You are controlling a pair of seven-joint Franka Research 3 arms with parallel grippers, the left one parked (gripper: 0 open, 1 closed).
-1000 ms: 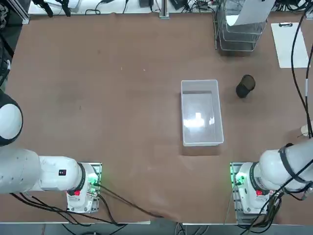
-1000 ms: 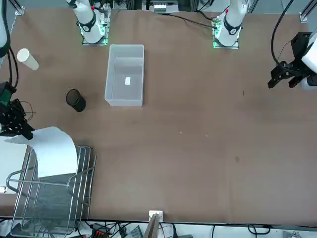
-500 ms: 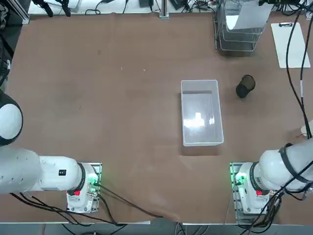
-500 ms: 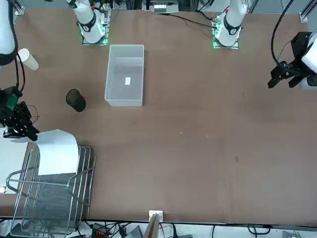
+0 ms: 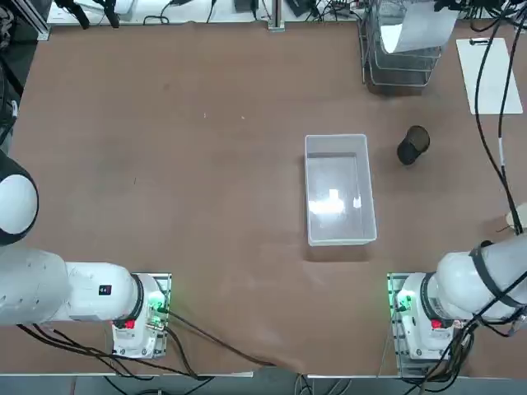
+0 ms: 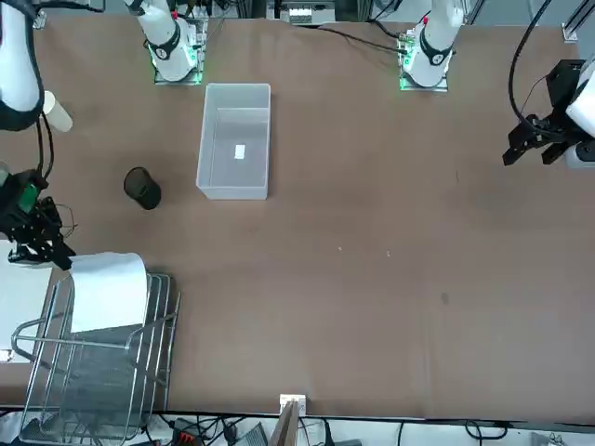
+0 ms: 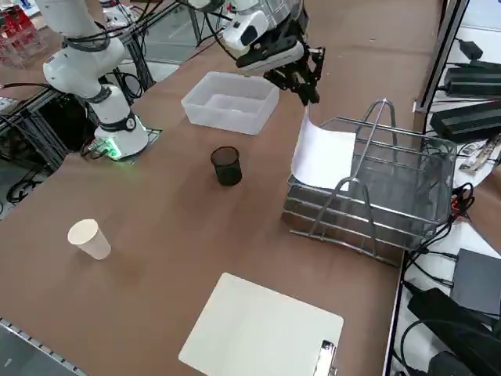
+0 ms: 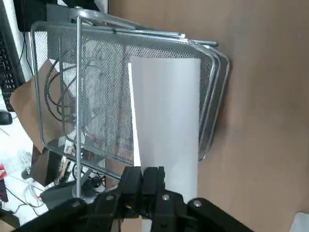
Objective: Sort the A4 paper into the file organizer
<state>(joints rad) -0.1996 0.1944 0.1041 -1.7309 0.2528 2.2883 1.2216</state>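
The A4 paper [image 7: 322,157] is a white sheet bent downward, its lower part lying in the top tray of the file organizer [image 7: 395,196], a silver wire-mesh rack at the table's far right corner. My right gripper [image 7: 307,95] hovers just above the rack's near edge, shut on the sheet's upper edge. In the right wrist view the fingertips [image 8: 145,176] pinch the A4 paper [image 8: 166,116], which runs away from them over the mesh of the file organizer [image 8: 91,96]. The front view shows the right gripper [image 6: 42,253] beside the A4 paper [image 6: 110,290].
A clear plastic bin [image 5: 338,189] stands mid-table. A black mesh cup [image 5: 412,146] sits between it and the rack. A white clipboard [image 5: 492,74] lies right of the rack, and a paper cup [image 7: 88,239] lies near the table's right edge. Cables trail behind the rack.
My right gripper has moved down and closer to the rack with the sheet. The paper's arch has flattened and more of it now lies in the top tray.
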